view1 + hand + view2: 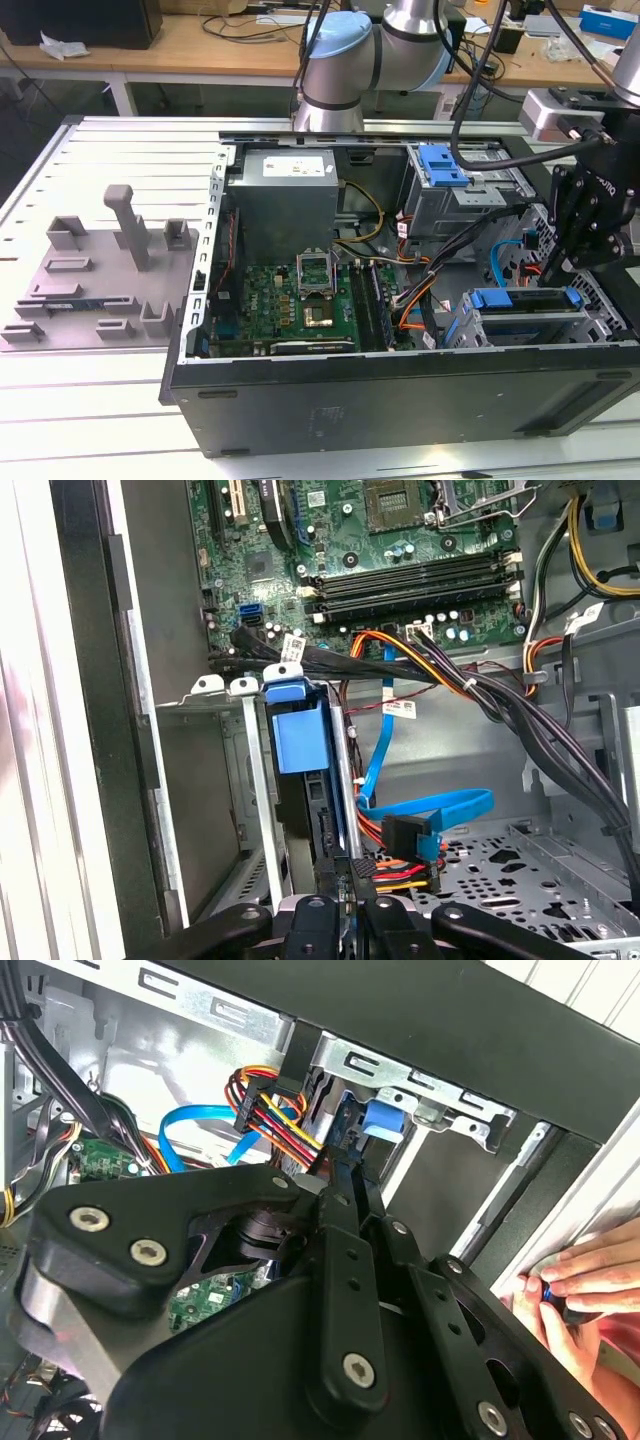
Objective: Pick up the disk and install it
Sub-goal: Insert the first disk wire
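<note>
So the open PC case [400, 395] is lying on its side on the white slatted worktop [100, 410]. The arm [345, 60] stands at the far edge, just behind the case. Its fat grey joints sit around the middle, then it reaches across to the exterior view's right, trailing black cables. The wrist hangs over the right-hand end of the case, tipped down and slightly inward, so the black claw [553, 268] pokes into the near right corner.

The disk [520, 300] is in that corner, sitting in the drive bay with its blue carrier frame facing up. In the first wrist view you're looking at it edge-on: the blue handle sits between the bay's silver rails and the thin edge runs straight down into the claw. As far as I can tell the fingers [312, 925] are pulled in tight and pinching that edge.

A blue data cable [430, 805] and a bundle of coloured power wires [400, 865] sit just beside the disk.

Elsewhere in the case:
- the perforated cage with the blue latch [445, 170] is at the far right
- the big grey power supply [285, 195] is far left
- the green motherboard [300, 300] is near left

A grey parts fixture [100, 270] sits on the worktop left of the case, and in the second wrist view a person's hand [580, 1285] is resting at the case's outer wall
</note>
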`<state>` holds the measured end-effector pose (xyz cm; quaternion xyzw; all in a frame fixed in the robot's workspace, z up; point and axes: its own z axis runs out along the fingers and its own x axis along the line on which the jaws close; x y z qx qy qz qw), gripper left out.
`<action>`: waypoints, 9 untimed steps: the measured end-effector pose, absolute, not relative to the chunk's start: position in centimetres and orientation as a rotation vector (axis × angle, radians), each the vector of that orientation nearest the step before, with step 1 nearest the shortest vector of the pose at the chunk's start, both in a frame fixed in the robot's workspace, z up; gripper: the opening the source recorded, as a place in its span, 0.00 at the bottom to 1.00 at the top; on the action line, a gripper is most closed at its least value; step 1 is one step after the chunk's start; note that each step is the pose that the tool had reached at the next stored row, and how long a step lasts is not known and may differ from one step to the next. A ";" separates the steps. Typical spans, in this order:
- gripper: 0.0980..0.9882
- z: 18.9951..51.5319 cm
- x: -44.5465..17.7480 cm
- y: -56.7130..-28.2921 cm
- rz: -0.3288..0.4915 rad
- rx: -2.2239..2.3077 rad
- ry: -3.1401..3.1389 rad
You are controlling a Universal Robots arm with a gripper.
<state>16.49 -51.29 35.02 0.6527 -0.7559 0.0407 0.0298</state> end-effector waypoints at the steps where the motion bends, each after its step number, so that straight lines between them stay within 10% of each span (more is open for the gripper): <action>1: 0.07 35.0 16.5 -51.3 0.125 2.013 -2.331; 9: 0.07 34.9 16.5 -51.6 0.126 2.013 -2.331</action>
